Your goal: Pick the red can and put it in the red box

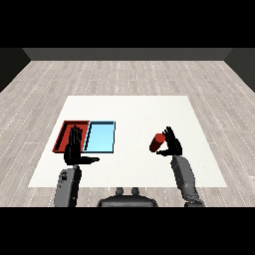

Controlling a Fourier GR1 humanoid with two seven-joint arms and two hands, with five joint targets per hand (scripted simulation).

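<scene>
Head view: on the white bench (134,109), a red tray (65,130) and blue tray (101,137) lie side by side. The left hand (74,151) hovers over the red tray, fingers straight and spread. The right hand (172,143) is open beside the tilted red can (157,142), right of the trays.

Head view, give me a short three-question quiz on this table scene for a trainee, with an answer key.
1. True or false: the red can already lies in the red tray.
2. Which tray is nearer the red can: A) the red tray, B) the light blue tray?
3. Fill in: the left hand is held over the ___ tray.

Key:
1. False. The can is beside the right hand, tilted, at the table's right part, away from both trays.
2. B.
3. Red. Its fingers are straight and hold nothing.
</scene>
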